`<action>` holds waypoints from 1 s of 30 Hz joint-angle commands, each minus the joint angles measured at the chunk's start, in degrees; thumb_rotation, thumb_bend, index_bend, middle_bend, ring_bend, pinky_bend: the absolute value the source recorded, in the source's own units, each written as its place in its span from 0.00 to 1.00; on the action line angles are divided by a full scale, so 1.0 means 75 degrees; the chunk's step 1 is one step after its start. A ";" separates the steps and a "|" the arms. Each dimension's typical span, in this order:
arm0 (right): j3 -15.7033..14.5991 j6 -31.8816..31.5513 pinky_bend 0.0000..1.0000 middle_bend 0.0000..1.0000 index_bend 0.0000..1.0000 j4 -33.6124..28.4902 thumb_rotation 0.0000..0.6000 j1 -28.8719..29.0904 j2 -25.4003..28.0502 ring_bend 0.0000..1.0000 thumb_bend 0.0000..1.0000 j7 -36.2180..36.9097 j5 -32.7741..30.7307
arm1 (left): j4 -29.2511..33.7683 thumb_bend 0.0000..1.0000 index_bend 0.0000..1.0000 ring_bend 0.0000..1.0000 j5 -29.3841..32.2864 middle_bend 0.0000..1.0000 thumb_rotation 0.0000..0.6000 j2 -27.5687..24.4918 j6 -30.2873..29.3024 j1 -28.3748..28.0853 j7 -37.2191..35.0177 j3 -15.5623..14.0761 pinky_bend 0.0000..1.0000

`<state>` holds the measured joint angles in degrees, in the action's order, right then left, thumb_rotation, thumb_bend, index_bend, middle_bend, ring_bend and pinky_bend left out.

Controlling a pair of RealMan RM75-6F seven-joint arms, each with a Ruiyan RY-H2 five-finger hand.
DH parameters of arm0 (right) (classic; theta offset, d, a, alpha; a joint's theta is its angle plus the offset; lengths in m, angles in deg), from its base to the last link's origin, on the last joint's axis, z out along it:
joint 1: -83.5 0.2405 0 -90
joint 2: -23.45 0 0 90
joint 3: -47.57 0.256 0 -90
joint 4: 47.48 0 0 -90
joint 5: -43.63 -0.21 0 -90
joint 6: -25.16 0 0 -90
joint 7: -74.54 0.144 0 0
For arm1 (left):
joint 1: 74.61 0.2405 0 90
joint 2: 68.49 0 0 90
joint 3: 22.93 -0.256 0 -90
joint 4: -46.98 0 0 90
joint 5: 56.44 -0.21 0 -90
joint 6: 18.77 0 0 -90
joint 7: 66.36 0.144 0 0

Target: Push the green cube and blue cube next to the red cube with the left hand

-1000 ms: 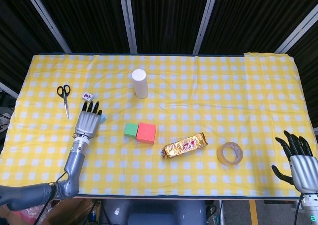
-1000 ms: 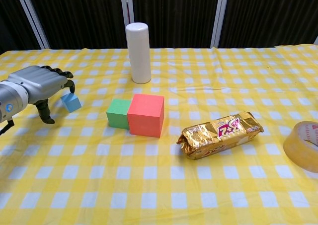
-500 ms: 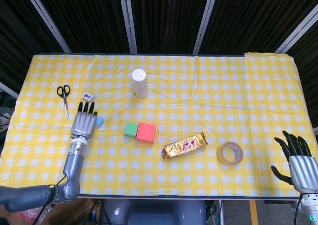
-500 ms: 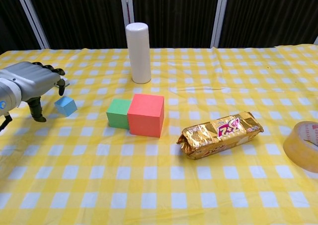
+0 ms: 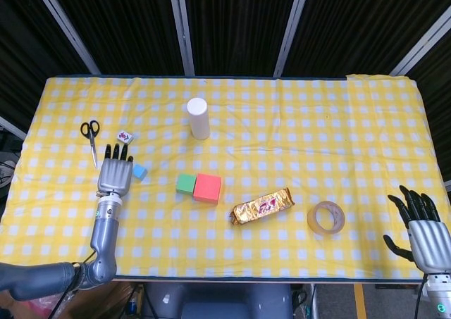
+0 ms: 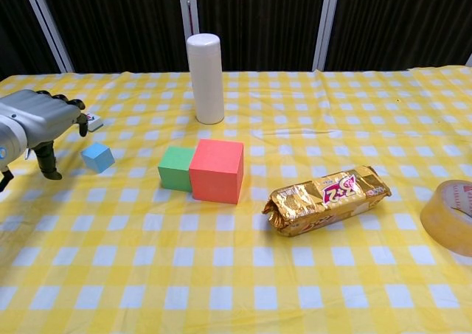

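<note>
Blue is what matters now: the blue cube (image 5: 139, 171) sits on the yellow checked tablecloth (image 5: 296, 122) just beside my left hand (image 5: 115, 175), on the side facing the other 2 blocks. In the chest view my left hand (image 6: 40, 116) hovers with its back up and its fingers loosely curved downward, holding nothing, and a sliver of cloth shows between it and the blue cube (image 6: 97, 157), so I judge them apart, not touching.

From the blue cube, the green cube (image 5: 186, 184) lies further toward the table's middle and slightly nearer to me, and it already stands flush against the red cube (image 5: 207, 188); the chest view shows the green cube (image 6: 176, 168) and the red cube (image 6: 216, 170) sharing a face. So half of the job looks done, and the blue cube is well apart from the pair.

Because the cube lies between my palm and the pair, a sideways sweep toward the green block should carry it there. A small white tile (image 5: 124, 136) and scissors (image 5: 90, 137) lie on the far side of my hand, out of that line.

My right hand (image 5: 421, 229) hovers at the table's other end with its fingers spread, holding nothing, far from every cube.
</note>
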<state>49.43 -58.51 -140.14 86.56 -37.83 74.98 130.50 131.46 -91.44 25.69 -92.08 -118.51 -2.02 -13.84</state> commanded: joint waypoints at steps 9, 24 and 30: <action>-0.0006 0.0026 0.00 0.00 0.16 -0.0009 1.00 0.0008 0.0005 0.00 0.32 0.0003 -0.0010 | -0.0540 0.18 0.28 0.00 -0.0719 0.00 1.00 0.0108 0.0339 -0.0018 -0.0665 -0.0099 0.00; -0.0020 0.0060 0.00 0.00 0.16 0.0049 1.00 -0.0001 0.0022 0.00 0.32 0.0137 -0.0044 | -0.1177 0.19 0.29 0.00 -0.1029 0.00 1.00 0.0656 0.0628 -0.0145 -0.0923 -0.0074 0.00; -0.0021 0.0050 0.00 0.00 0.16 0.0083 1.00 -0.0021 0.0040 0.00 0.32 0.0202 -0.0066 | -0.1233 0.21 0.35 0.00 -0.0970 0.00 1.00 0.0760 0.0694 -0.0164 -0.0802 -0.0078 0.00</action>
<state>49.27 -58.14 -139.53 86.41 -37.53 76.49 130.01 122.26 -98.76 31.33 -86.88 -119.73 -8.11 -14.41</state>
